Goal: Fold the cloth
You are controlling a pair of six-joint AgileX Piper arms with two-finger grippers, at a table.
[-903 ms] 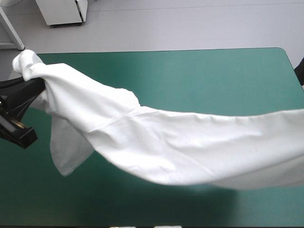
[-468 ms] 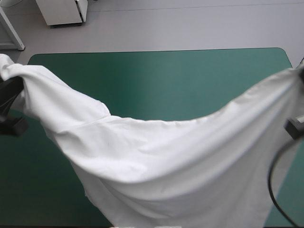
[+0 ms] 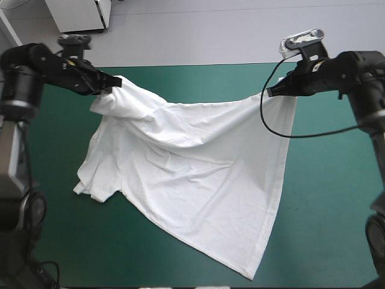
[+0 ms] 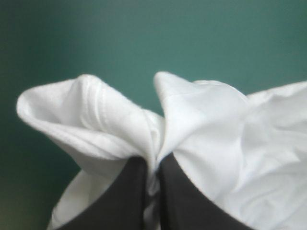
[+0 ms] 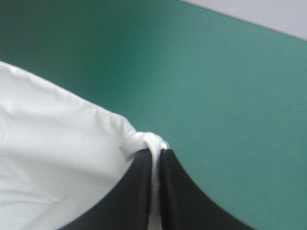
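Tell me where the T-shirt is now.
In the high view the T-shirt spreads across the table, its far corners held by the left gripper and the right gripper, one corner reaching toward the near edge.

The T-shirt spans from the left hand to the right hand, trailing onto the table.

left gripper and right gripper nearly closed, well apart
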